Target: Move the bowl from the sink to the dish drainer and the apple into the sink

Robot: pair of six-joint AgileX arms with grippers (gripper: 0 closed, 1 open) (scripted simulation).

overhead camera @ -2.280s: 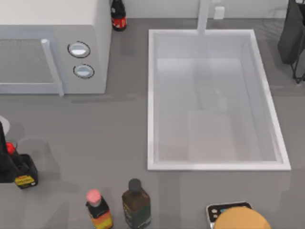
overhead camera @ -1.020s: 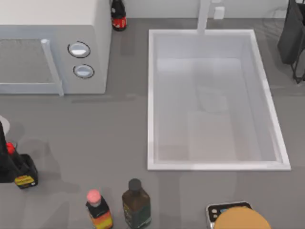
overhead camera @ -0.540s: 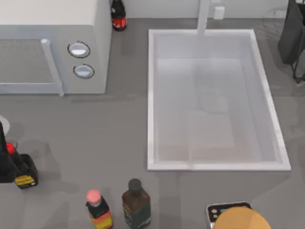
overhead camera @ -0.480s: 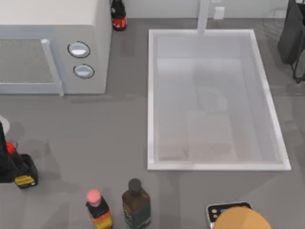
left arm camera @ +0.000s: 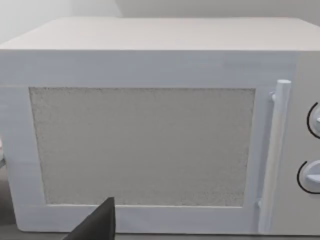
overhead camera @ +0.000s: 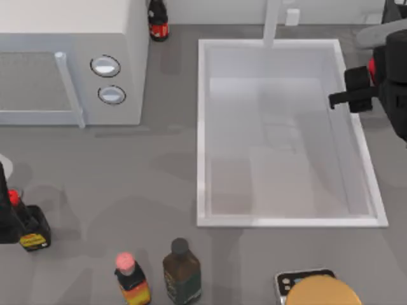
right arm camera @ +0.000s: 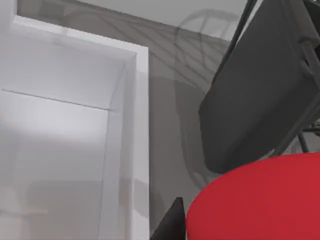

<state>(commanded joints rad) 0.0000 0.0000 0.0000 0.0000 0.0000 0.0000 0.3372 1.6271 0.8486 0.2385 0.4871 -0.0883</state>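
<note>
Grey table (overhead camera: 127, 184) runs across the whole top view, with the white sink (overhead camera: 202, 127) set into it right of the middle, its tap (overhead camera: 272, 22) rising at the far rim and its basin bare. A white microwave (overhead camera: 70, 57) stands at the far left, and a dark bottle with a red label (overhead camera: 158, 22) sits just beside its far right corner. Along the near edge are a small bottle with a pink cap (overhead camera: 130, 279), a dark brown bottle (overhead camera: 181, 270) beside it, and, farther right, a tan-orange round thing (overhead camera: 321, 293) resting on a small device. The right pincer (overhead camera: 356, 89) hangs over the sink's right rim, clamped on the apple (right arm camera: 260, 200), whose red curve looms close in the right wrist view beside a dark rack (right arm camera: 265, 85). The left pincer (overhead camera: 13, 213) sits parked at the table's left edge; whether it is apart or together I cannot tell.
</note>
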